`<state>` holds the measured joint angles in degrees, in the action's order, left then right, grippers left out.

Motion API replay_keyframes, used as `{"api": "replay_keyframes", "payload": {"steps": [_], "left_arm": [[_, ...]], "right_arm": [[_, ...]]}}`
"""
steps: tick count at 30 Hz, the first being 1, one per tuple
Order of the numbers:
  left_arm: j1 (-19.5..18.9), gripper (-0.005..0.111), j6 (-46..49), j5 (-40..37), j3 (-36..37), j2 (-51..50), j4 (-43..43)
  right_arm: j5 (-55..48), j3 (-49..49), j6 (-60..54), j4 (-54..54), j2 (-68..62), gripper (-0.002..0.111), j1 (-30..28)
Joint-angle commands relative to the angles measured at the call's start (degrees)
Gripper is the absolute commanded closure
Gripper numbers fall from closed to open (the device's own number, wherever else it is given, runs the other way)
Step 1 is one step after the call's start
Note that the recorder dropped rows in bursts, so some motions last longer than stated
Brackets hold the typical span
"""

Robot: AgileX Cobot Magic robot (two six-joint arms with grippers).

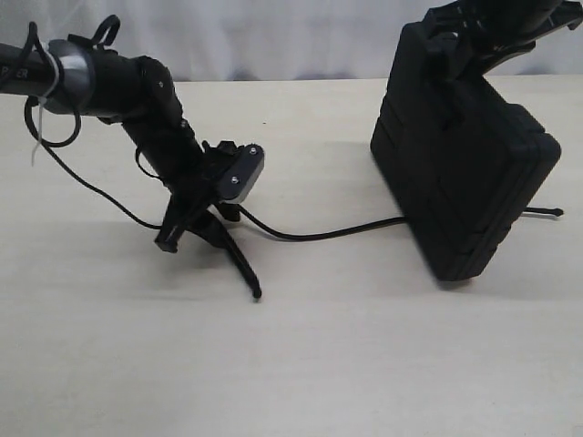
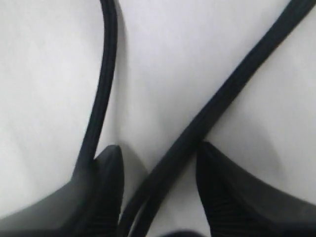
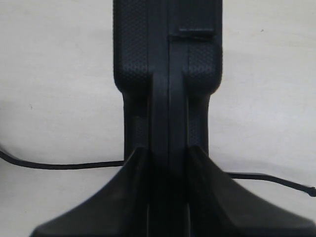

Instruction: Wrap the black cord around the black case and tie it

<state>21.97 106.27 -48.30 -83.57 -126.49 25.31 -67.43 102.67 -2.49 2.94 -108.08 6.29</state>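
Pale beige tabletop (image 1: pixel 301 373) with a small dark speck (image 1: pixel 266 121), wrinkled white backdrop (image 1: pixel 273 36) along its far edge

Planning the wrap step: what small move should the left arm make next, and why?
Probably close the left end effector: its jaws stand open with the black cord running between them, while the right end effector holds the black case on edge.
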Motion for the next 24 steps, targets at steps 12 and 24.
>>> {"api": "replay_keyframes", "payload": {"steps": [12, 24], "left_arm": [[0.2, 0.090, -20.9, -2.5, 0.2, -0.2, -7.8], [0.3, 0.107, -20.9, -6.4, -0.3, 2.9, 10.0]], "right_arm": [[-1.4, -0.2, -1.2, -0.8, -0.1, 0.104, -0.2], [-1.4, -0.2, -1.2, -0.8, -0.1, 0.104, -0.2]]}}
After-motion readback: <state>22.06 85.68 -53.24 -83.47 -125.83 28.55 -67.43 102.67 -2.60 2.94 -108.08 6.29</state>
